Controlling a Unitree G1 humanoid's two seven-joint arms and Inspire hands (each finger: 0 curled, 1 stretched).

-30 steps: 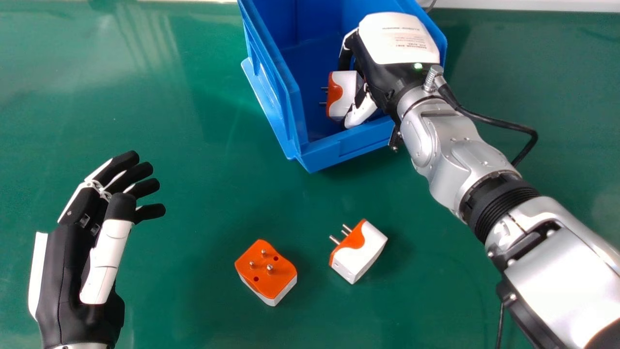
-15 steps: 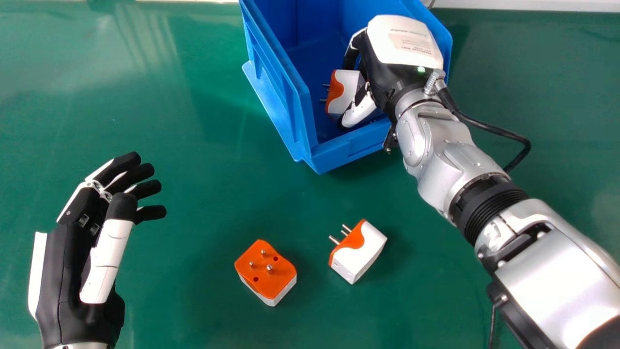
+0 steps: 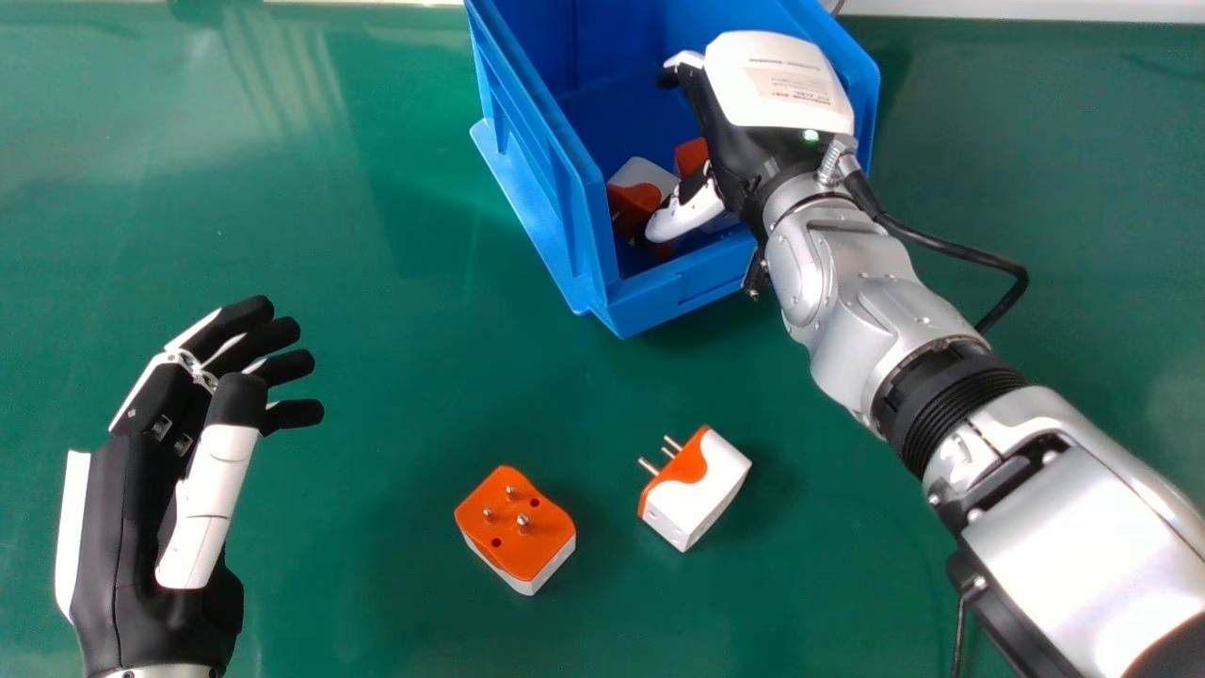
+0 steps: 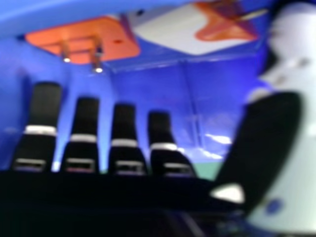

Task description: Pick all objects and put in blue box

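In the head view my right hand is inside the blue box, its fingers extended. By its thumb lie a white and orange adapter and an orange piece of another. The right hand view shows my right hand open, with an orange-faced adapter and a white and orange adapter apart from its fingers. On the table are an adapter with its orange pin side up and another lying on its side. My left hand is open at the left.
The blue box stands at the back of the green table. My right forearm crosses the table's right side, with a black cable looping beside the wrist. A pale edge runs along the back.
My right hand has opened and let go of the white and orange adapter, which has dropped down inside the box. The left hand and both table adapters have stayed put.
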